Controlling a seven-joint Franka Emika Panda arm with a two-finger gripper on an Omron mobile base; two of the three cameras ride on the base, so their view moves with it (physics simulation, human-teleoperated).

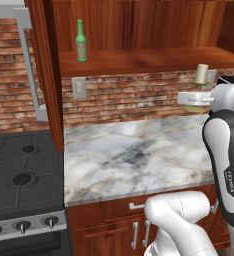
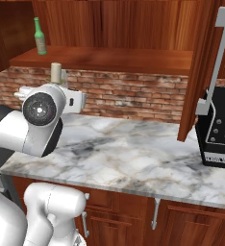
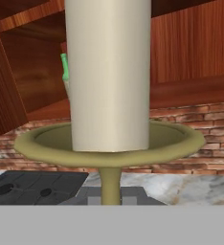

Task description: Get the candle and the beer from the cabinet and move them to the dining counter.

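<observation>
Two things matter here, and they are well apart. One, the candle (image 1: 202,74), stands upright in the tool (image 1: 195,99), whose jaws are closed almost fully on the brass stem below the saucer. In the left base view the candle sits at about 3 o'clock, just in front of the cabinet (image 1: 139,30) shelf edge and above the marble bench (image 1: 134,155), not touching either. In the right base view the candle (image 2: 56,72) pokes up at 10 o'clock behind the arm's round white joint, with the tool (image 2: 61,93) beneath it.

From the hand view the cream candle (image 3: 109,72) rises through the middle, its saucer spreading wide across the frame and the stem dropping toward 6 o'clock.

Second is the beer (image 1: 81,41), upright on the cabinet shelf at about 11 o'clock in the left base view, near the open door's inner edge. The right base view shows the beer (image 2: 39,36) at 10 o'clock, far back on the shelf. A sliver of green beer (image 3: 64,72) shows just left of the candle in the hand view.

A black stove (image 1: 19,185) lies at 8 o'clock beside the bench.
</observation>
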